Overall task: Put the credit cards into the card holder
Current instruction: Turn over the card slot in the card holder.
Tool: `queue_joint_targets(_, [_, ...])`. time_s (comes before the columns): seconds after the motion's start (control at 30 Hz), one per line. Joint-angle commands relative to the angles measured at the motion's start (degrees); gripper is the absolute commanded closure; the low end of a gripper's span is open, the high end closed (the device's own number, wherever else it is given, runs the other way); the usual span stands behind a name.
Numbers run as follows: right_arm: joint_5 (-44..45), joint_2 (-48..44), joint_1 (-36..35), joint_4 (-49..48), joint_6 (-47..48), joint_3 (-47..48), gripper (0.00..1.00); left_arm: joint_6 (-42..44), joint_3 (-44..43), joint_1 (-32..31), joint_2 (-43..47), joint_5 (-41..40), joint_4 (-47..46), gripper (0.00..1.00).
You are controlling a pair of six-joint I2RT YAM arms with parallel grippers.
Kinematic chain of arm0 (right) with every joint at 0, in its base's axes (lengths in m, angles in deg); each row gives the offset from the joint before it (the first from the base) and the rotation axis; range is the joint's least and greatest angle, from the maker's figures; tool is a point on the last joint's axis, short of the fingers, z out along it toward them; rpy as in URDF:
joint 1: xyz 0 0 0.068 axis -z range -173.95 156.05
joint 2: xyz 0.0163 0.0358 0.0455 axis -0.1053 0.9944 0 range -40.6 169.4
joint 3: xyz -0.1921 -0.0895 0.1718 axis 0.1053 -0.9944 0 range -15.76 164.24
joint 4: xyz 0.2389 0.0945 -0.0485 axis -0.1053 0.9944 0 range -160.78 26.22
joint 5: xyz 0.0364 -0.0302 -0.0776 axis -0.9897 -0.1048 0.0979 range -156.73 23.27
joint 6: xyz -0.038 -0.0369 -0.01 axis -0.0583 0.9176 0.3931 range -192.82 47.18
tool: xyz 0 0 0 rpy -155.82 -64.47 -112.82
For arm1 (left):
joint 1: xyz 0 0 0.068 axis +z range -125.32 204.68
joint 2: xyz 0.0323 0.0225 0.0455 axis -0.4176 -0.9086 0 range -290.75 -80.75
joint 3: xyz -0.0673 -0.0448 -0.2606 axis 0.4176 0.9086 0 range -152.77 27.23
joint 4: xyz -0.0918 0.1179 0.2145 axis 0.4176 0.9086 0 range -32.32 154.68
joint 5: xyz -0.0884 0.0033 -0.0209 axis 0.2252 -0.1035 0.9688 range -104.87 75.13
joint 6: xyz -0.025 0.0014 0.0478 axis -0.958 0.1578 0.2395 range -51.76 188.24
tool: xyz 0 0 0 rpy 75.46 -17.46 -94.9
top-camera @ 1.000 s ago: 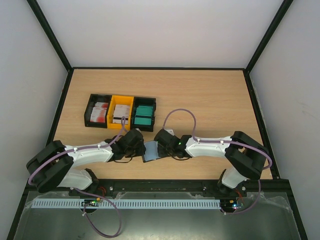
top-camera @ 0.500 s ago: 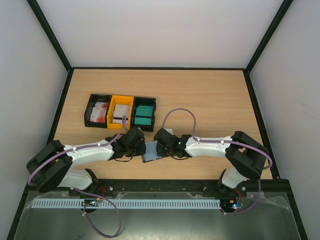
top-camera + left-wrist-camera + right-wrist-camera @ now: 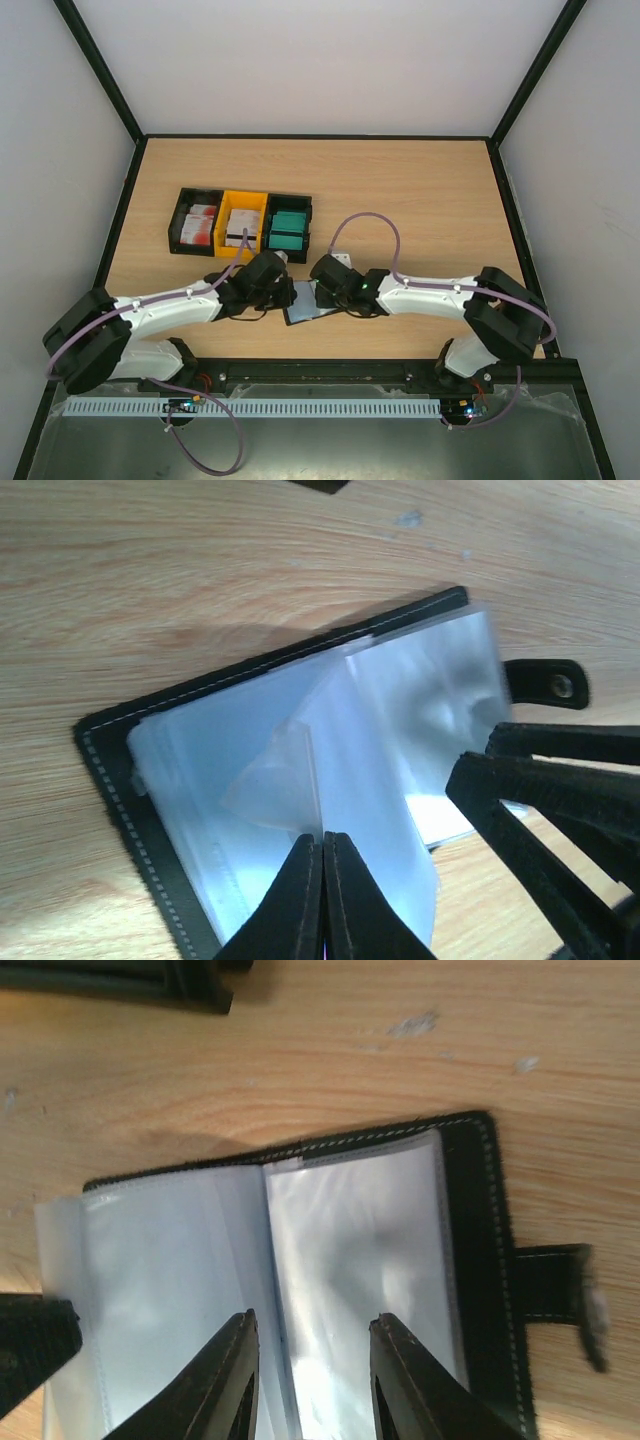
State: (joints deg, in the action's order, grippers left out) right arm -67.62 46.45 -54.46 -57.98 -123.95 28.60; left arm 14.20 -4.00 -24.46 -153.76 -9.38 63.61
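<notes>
Near desk front, btwn the 2 arms: card holder lies open, clear pages up.
Cards: credit cards all sit in 3 bins at back left; none seen in holder.
L arm: left fingers clenched, look to pinch edge of a clear sleeve.
R arm: right fingers apart, tips over right page, grasping nothing.
Done: holder open, that's all.
Left to do: every card, by the look of it.
Vs 1 sec ago: left fingers were apart, now shut; both hands a bit higher; holder same spot.
</notes>
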Motion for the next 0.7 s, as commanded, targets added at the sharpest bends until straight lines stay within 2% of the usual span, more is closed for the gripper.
queue_joint_targets(0.0, [8.5, -4.1, -0.3, 3.1, -4.8, -1.1, 0.7, 0.9, -1.9, 0.4, 1.0, 3.4, -3.5, 0.98])
queue_joint_targets(0.37, [20.7, -15.1, -0.2, 8.6, -12.3, -4.3, 0.67, 1.7, -7.8, 0.4, -8.2, 8.2, -11.7, 0.98])
queue_joint_targets(0.67, [23.2, -22.8, 0.1, 11.0, -14.4, -7.6, 0.6, 2.0, -13.8, -1.0, -20.2, 11.4, -16.6, 0.97])
